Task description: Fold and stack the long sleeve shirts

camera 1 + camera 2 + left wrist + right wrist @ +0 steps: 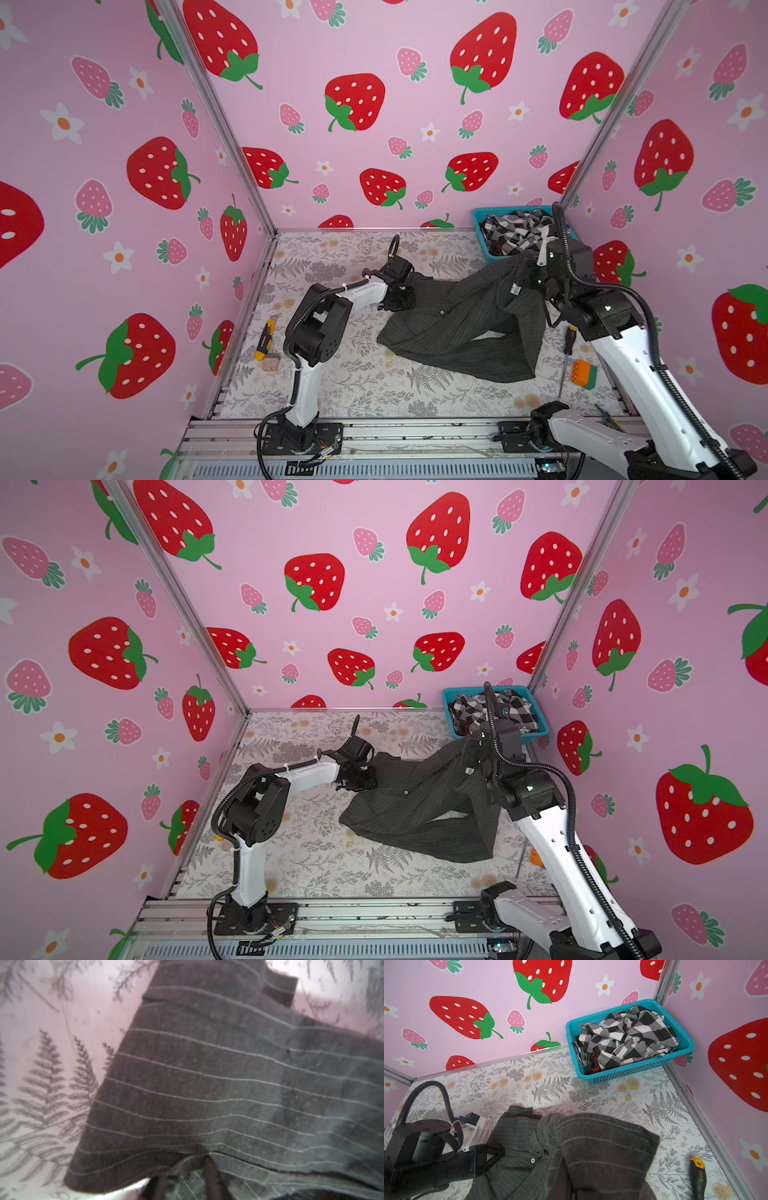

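A dark charcoal pinstriped long sleeve shirt (457, 332) (415, 812) lies crumpled on the floral table, mid-right. My left gripper (395, 301) (357, 779) is low at the shirt's left edge. In the left wrist view its fingers are still closing on a bunched fold of the striped cloth (228, 1084) at the left gripper (187, 1167). My right gripper (525, 286) (478, 766) is shut on the shirt's right part near the label and holds it off the table. The raised cloth (602, 1147) drapes over and hides its fingers. A black-and-white checked shirt (515, 232) (625, 1039) sits bundled in a basket.
The blue basket (478, 216) (571, 1043) stands in the back right corner. A yellow-black knife (264, 338) and a small beige block (271, 363) lie at the left edge. A screwdriver (568, 338) and orange-green bricks (584, 374) lie at the right. Strawberry walls enclose three sides.
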Robot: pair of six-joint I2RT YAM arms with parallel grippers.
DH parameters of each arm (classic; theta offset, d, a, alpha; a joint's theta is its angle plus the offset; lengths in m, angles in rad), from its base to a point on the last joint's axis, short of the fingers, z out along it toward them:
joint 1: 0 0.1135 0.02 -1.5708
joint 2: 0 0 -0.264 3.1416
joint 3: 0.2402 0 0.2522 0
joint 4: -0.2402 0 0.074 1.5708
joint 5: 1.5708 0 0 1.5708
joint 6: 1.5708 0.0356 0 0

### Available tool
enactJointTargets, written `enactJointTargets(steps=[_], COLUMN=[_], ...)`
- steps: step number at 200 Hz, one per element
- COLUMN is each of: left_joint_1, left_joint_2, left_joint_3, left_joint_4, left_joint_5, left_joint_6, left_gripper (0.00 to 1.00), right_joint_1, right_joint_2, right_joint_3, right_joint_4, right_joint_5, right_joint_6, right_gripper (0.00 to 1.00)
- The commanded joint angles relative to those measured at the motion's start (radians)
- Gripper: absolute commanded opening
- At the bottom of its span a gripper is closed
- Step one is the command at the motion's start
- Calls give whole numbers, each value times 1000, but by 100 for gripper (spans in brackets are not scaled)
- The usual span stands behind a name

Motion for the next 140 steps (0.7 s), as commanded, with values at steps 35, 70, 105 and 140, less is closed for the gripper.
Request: enactJointTargets(steps=[35,70,105,140], left_joint_1=[10,95,192,299], left_joint_2=[-100,-363,-623,-856], left_joint_3=[-14,-12,39,71], left_joint_4=[-56,-60,-44,-50], left_joint_5=[-58,-198,-296,-410], left_joint_6=[-29,-67,-49,-32], left_gripper=[0,0,0,0], right_joint_1=[-4,-4,-5,-4], right_joint_2=[-22,-67,-64,-9], right_joint_3=[18,27,97,288], right_joint_4=[74,188,355,437], right_joint_5=[-45,-171,-393,-579], right_joint_6=[-36,-97,-142,-205], right_gripper=[0,0,0,0])
